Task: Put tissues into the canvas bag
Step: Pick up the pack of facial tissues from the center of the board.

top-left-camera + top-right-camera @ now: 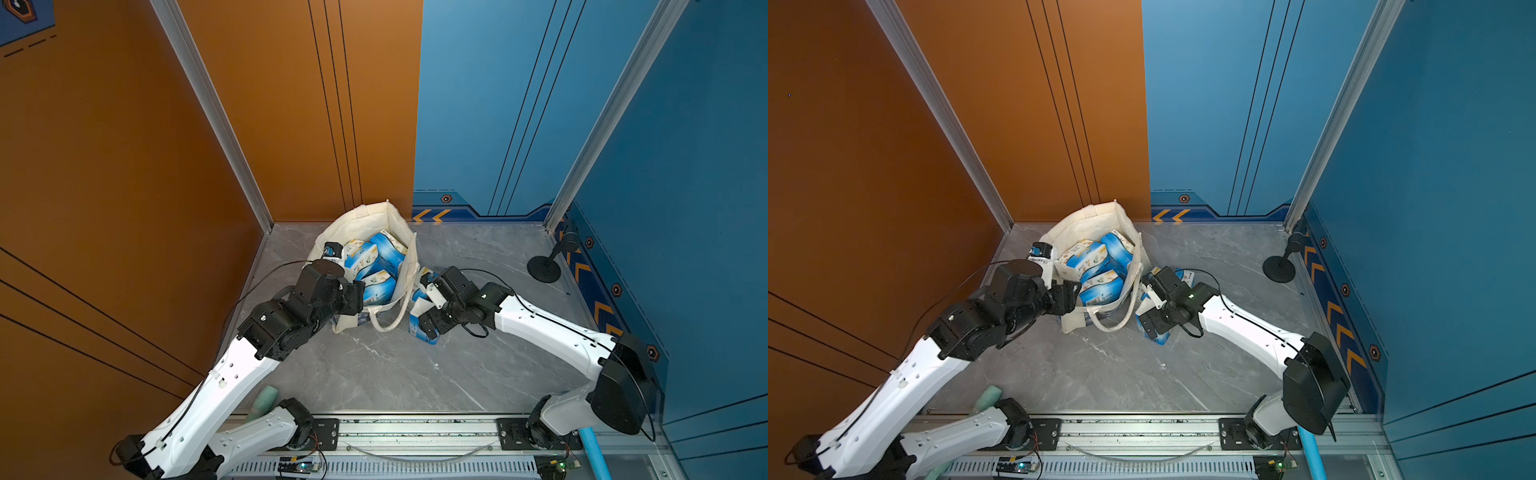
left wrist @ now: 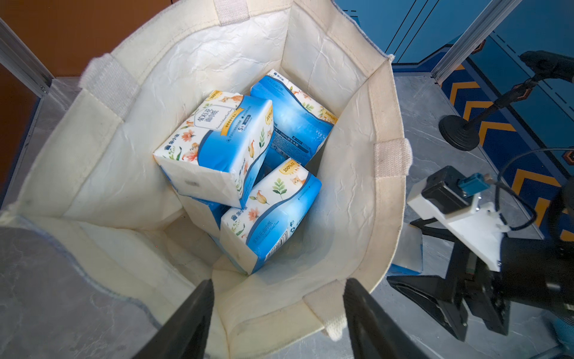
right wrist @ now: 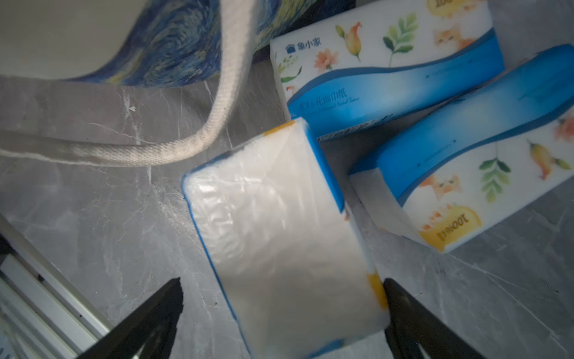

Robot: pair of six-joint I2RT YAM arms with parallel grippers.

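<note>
- right gripper (image 3: 281, 279): black jaws were wide apart, straddling a clear-wrapped, blue-edged tissue pack (image 3: 279, 233) that stood on end on the table. nothing was clamped.
- one finger (image 3: 155, 317) was clear of the wrap, with bare table between. the other finger (image 3: 410, 317) sat right at the pack's edge; couldn't tell if it touched.
- just past that pack, two more blue-and-white floral tissue packs lay flat on the table, close together at an angle: one (image 3: 388, 68) by the bag, one (image 3: 466, 161) further out.
- the bag's cream woven loop handle (image 3: 217, 118) drooped onto the table beside them, under the swirling blue print on the bag's outside.
- left gripper (image 2: 278, 281): jaws were apart over the near rim of the large cream canvas bag (image 2: 385, 186). the rim fabric ran between them, and no grip was visible.
- inside the bag at least four packs were loosely piled: a tilted one on top (image 2: 217, 140), one behind it (image 2: 295, 124), one nearer (image 2: 270, 214) and one partly buried (image 2: 202, 214).
- the bag stood open-mouthed at the far side of the grey marble-look tabletop (image 1: 415, 374), where the orange wall panel (image 1: 291, 104) met the blue wall panel (image 1: 498, 104).
- the left arm reached in at the bag's left side. the right arm was low, just beside its right side.
- a black round-base stand (image 1: 543, 268) stood well apart, by the right wall.
</note>
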